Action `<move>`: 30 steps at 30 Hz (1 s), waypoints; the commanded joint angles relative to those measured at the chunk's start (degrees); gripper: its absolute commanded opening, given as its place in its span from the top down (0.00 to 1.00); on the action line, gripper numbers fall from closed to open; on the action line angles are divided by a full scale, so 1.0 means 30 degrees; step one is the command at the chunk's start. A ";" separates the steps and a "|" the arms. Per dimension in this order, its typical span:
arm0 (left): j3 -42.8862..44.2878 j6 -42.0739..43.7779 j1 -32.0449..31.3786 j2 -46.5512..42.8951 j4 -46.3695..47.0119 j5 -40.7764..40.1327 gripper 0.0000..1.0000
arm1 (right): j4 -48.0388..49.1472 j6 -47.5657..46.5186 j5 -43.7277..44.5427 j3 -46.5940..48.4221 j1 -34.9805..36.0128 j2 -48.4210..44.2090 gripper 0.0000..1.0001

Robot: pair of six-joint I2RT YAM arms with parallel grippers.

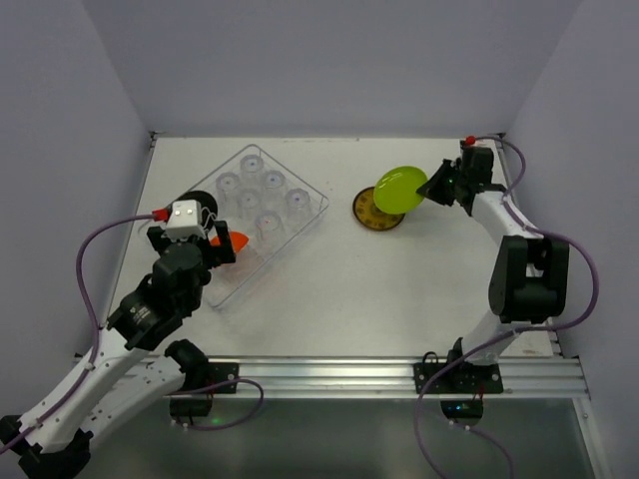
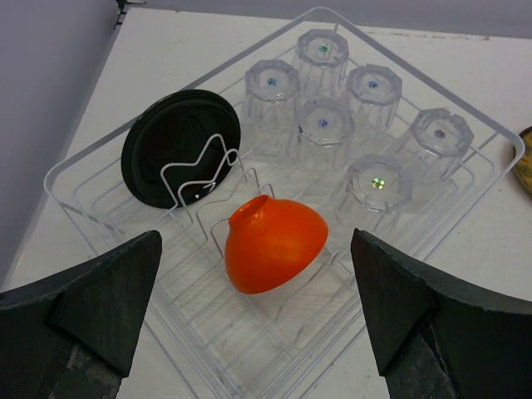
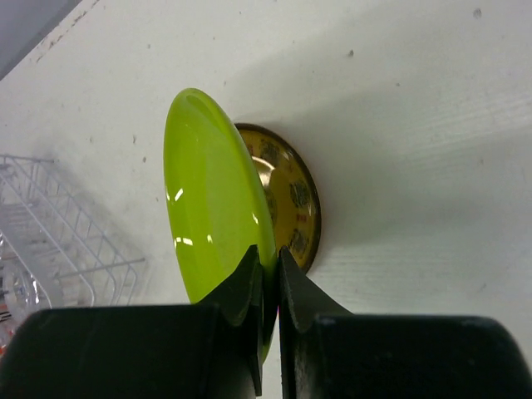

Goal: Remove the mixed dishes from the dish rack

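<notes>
The bowl (image 2: 274,245) lies tipped on its side in the near part of the rack (image 2: 108,199), foot ring up and toward the black plate (image 2: 170,141). The left gripper (image 2: 253,283) hangs over it with its fingers spread wide, one on each side and touching nothing. The bowl looks like light, stiff plastic with a smooth, rounded outside, so a squeeze across the dome would probably slip. The open rim or the small foot ring seems the surer hold. The black plate stands on edge in the prongs (image 2: 204,170) just beside the bowl and likely needs a pinch on its upper rim and a straight lift. The cups (image 2: 320,125) sit upside down in a cluster at the far end, thin and clear, probably light and easy to knock over. The right gripper (image 3: 268,274) is clamped on the rim of the green plate (image 3: 212,191), holding it tilted, with its lower edge at or just over a gold plate (image 3: 291,199) on the table (image 3: 416,125). A hold at one point on a glossy rim may let the plate pivot. Around the bowl, the prongs and the raised rack sides crowd the left fingers. The wall (image 1: 60,150) stands close on the left, and the bare table in front of the gold plate offers the widest room.
</notes>
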 commanded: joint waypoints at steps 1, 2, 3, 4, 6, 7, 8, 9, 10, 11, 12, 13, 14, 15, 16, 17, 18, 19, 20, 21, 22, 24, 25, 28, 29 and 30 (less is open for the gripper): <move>-0.0452 0.0631 0.0053 -0.0200 0.1051 -0.1578 0.00 | -0.0216 -0.0795 0.0624 0.2276 0.0743 0.1396 1.00; -0.0452 0.0573 0.0053 -0.0112 0.1023 -0.1520 0.00 | -0.0511 -0.0885 0.0771 0.3121 0.0775 0.2416 1.00; -0.0394 0.0515 0.0053 0.0063 0.0936 -0.1577 0.00 | -0.0891 -0.0972 0.0975 0.3507 0.0775 0.2948 1.00; -0.0394 0.0485 0.0053 0.0123 0.0848 -0.1636 0.00 | -0.1417 -0.1118 0.1093 0.3888 0.1152 0.3417 1.00; -0.0423 0.0426 0.0053 0.0182 0.0731 -0.1900 0.00 | -0.1422 -0.1149 0.1531 0.4155 0.1477 0.4211 1.00; -0.0452 0.0426 0.0053 0.0182 0.0759 -0.1958 0.00 | -0.1422 -0.1120 0.1650 0.4155 0.1681 0.4329 1.00; -0.0481 0.0426 0.0082 0.0124 0.0759 -0.1959 0.00 | -0.1422 -0.1120 0.1767 0.4097 0.1799 0.4388 1.00; -0.0568 0.0542 0.0082 0.0065 0.0817 -0.1959 0.00 | -0.1422 -0.1149 0.1855 0.4096 0.1946 0.4476 1.00; -0.0627 0.0630 0.0082 0.0065 0.0847 -0.1930 0.00 | -0.1422 -0.1149 0.1914 0.4067 0.2150 0.4535 1.00; -0.0686 0.0718 0.0082 0.0094 0.0876 -0.1959 0.00 | -0.1393 -0.1149 0.1799 0.4038 0.2210 0.4593 1.00; -0.0745 0.0835 0.0082 0.0181 0.0847 -0.2017 0.00 | -0.1393 -0.1091 0.1682 0.4038 0.2269 0.4652 1.00; -0.0745 0.0836 0.0082 0.0269 0.0702 -0.2134 0.00 | -0.1422 -0.1004 0.1680 0.3980 0.2327 0.4798 0.99; -0.0745 0.0807 0.0082 0.0357 0.0614 -0.2280 0.00 | -0.1393 -0.1032 0.1709 0.3950 0.2328 0.4886 0.98; -0.0687 0.0807 0.0082 0.0590 0.0468 -0.2281 0.00 | -0.1422 -0.1003 0.1681 0.3921 0.2328 0.4945 0.97; -0.0687 0.0807 0.0082 0.0650 0.0466 -0.2310 0.00 | -0.1480 -0.1032 0.1680 0.3921 0.2357 0.5062 0.95; -0.0658 0.0807 0.0082 0.0709 0.0495 -0.2223 0.00 | -0.1568 -0.1032 0.1796 0.3921 0.2357 0.5092 0.93; -0.0686 0.0807 0.0111 0.0796 0.0496 -0.2165 0.00 | -0.1627 -0.1090 0.1856 0.3892 0.2386 0.5092 0.86; -0.0658 0.0836 0.0112 0.0826 0.0496 -0.2135 0.00 | -0.1685 -0.1149 0.2001 0.3862 0.2502 0.5063 0.83; -0.0657 0.0865 0.0112 0.0855 0.0496 -0.2077 0.00 | -0.1802 -0.1236 0.2322 0.3949 0.2591 0.5063 0.79; -0.0657 0.0894 0.0112 0.0856 0.0554 -0.2047 0.00 | -0.2267 -0.1440 0.2528 0.4095 0.2766 0.5121 0.72; -0.0657 0.0895 0.0112 0.0885 0.0496 -0.2018 0.00 | -0.2562 -0.1587 0.2791 0.4444 0.2912 0.5208 0.70; -0.0599 0.0866 0.0141 0.1002 0.0380 -0.2018 0.00 | -0.3263 -0.1821 0.3641 0.4856 0.3205 0.5355 0.64; -0.0541 0.0807 0.0141 0.1060 0.0320 -0.2076 0.00 | -0.3500 -0.1852 0.3846 0.5235 0.3294 0.5443 0.62; -0.0248 0.0544 0.0141 0.1324 0.0028 -0.2193 0.00 | -0.4262 -0.2086 0.4521 0.5881 0.3587 0.5765 0.53; -0.0160 0.0456 0.0141 0.1470 -0.0031 -0.2193 0.00 | -0.4409 -0.2145 0.4522 0.6029 0.3617 0.5940 0.53; -0.0014 0.0426 0.0141 0.1529 -0.0090 -0.2193 0.00 | -0.4787 -0.2261 0.4493 0.6175 0.3733 0.6058 0.48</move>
